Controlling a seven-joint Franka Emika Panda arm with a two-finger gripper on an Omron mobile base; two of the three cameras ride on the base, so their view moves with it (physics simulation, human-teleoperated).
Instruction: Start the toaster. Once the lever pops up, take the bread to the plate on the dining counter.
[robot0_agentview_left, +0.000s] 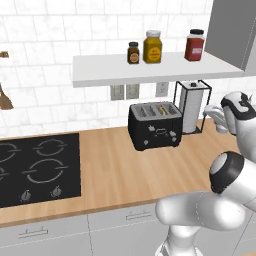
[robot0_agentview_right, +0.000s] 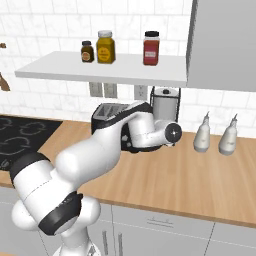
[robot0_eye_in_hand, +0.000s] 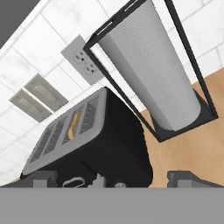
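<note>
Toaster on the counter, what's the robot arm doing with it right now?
The gripper is open and holds nothing, poised close to the black toaster on the wood worktop. A slice of bread sits down in one slot. The paper towel holder stands just beside the toaster. The toaster doesn't look started yet, though the lever isn't clearly visible.

The arm (robot0_agentview_right: 95, 155) is glossy white, built of thick rounded segments that look like smooth moulded shells. Black bands (robot0_agentview_right: 57, 212) ring the joints. Some joints end in a round dark cap with a pale grey face; one cap (robot0_agentview_right: 173, 132) has a small bright dot at its centre. The fingers (robot0_eye_in_hand: 186, 178) are small, blocky and dark grey, with flat tops
</note>
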